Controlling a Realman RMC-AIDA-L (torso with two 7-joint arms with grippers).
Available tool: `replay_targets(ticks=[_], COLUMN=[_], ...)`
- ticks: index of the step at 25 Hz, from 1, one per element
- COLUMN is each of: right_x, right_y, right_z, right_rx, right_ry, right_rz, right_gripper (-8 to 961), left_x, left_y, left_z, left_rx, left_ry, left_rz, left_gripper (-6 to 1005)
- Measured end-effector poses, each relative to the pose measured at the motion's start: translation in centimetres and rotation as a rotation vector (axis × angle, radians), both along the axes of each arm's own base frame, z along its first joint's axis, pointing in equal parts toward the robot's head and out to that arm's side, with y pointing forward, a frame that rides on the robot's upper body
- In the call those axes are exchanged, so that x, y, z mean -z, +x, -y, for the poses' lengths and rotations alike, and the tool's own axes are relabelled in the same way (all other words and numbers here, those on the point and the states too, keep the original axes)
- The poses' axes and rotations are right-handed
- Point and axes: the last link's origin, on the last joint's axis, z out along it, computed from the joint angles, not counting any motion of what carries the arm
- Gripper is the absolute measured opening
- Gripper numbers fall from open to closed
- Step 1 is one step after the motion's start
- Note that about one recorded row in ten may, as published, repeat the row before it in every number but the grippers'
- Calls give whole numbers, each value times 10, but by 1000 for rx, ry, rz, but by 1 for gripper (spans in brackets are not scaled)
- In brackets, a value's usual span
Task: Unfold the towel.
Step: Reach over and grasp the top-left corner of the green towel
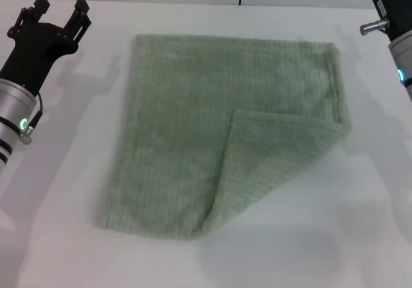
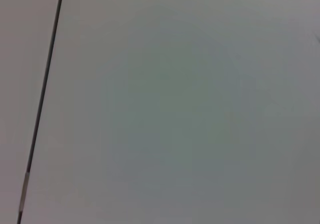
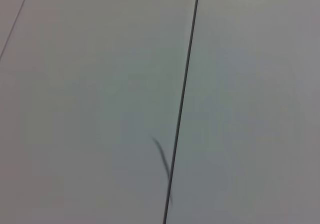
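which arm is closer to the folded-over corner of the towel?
Right. The right arm is off the towel's far right corner, the side where the flap lies. The left tool, open, sits beyond the towel's opposite far corner.

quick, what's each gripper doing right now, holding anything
Left gripper: open, holding nothing, off the far left of the pale sage-green terry towel.
Right gripper: fingers out of view; only the arm shows at far right.

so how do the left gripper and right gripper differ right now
The left gripper is in full view at the far left of the table, fingers spread open; the right gripper is cut off at the head view's top right corner, so its fingers are unseen. Both hover clear of the towel.
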Motion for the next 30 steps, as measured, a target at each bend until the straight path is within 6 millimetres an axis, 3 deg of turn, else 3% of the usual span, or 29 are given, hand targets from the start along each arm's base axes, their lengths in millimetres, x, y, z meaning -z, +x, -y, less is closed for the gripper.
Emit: replay_targets(ticks=[17,24,30], right_x=[-3,-2,-2], right_y=[-1,10,25], right_z=[-3,-1,0], right_rx=[-7,25,68], right_ry=[9,-13,-43], right_rz=[5,-12,-41], right_gripper=[819,819,818], left_x=[1,12,27], left_y=[1,6,16], left_z=[0,-6,-18], left_rx=[-5,-7,-15], left_ry=[-4,-57,-138], left_rz=[27,0,-42], left_gripper=[764,760,519])
